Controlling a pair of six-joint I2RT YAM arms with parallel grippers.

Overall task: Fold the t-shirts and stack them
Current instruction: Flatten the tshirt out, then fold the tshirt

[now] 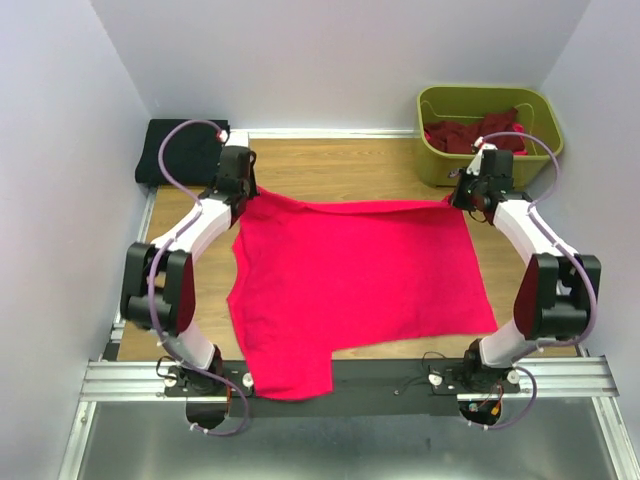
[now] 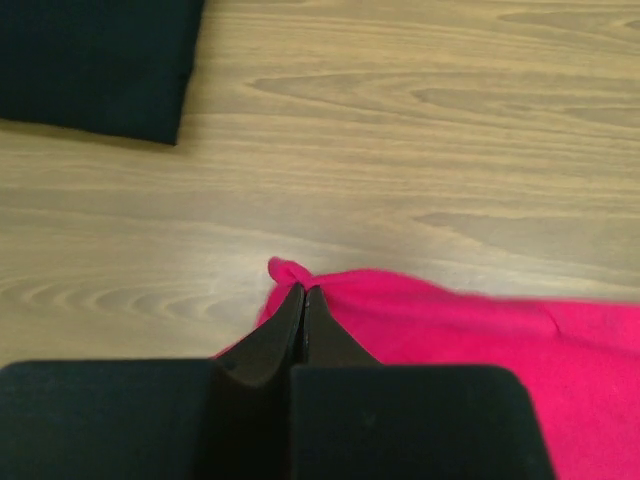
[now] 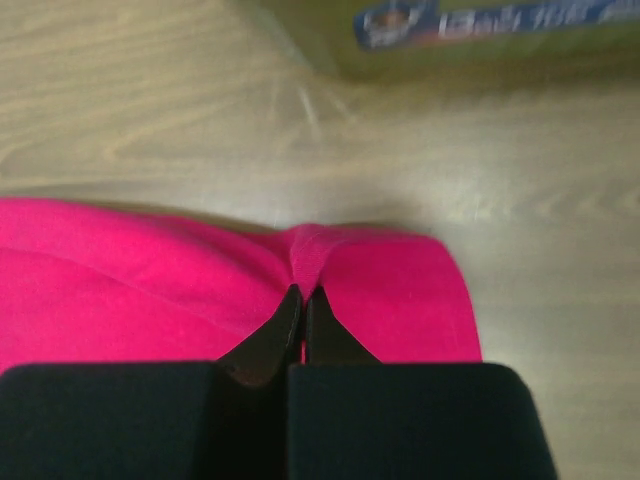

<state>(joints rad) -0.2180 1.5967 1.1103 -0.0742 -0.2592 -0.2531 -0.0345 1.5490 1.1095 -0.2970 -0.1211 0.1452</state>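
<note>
Both end effectors pinch the far edge of the bright pink-red cloth t-shirt [image 1: 360, 270], spread on my wooden surface [image 1: 340, 165]: my left end effector [image 2: 303, 292] grips its left corner, my right end effector [image 3: 303, 292] its right. Far left lies a black folded t-shirt [image 1: 180, 150]; dark maroon t-shirts [image 1: 478, 130] fill the olive-green plastic tub [image 1: 445, 165].

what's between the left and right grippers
The far edge of the pink-red t-shirt runs between the left gripper and the right gripper, each pinching a corner; the top external view shows it.
</note>
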